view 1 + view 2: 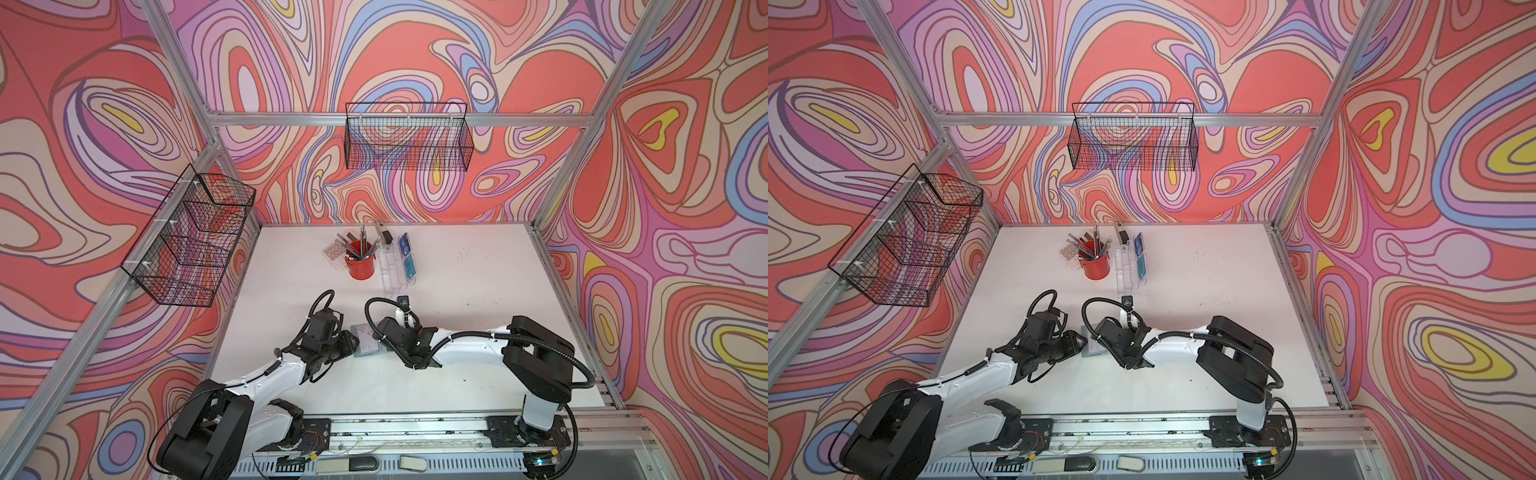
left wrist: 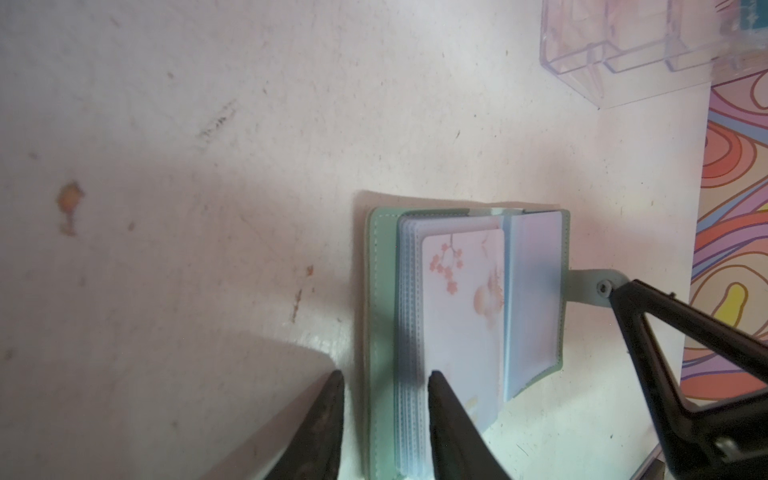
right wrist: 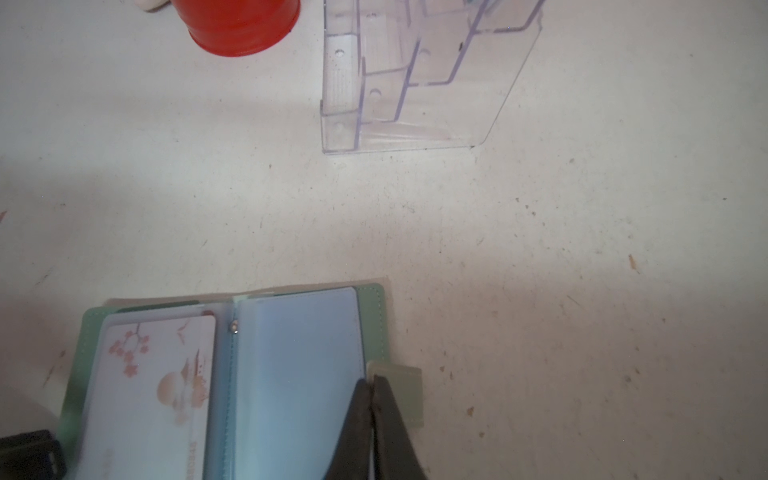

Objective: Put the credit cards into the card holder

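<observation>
Card holder (image 2: 465, 324): open on worktop (image 1: 478, 291), mid-front. Left end effector (image 2: 386, 376): spread astride its sleeves (image 2: 409, 332). Right end effector (image 3: 371, 380): pressed together at strap (image 3: 405, 390). Credit cards (image 1: 409, 264): in stand (image 1: 392, 272) beyond. We advise pinning it flat.

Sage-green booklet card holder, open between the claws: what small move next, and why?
Probably the right gripper should draw the snap strap of the sage-green card holder outward: its jaws are shut at that strap, the left gripper straddles the opposite cover, and the clear sleeve beside it looks raised.
</observation>
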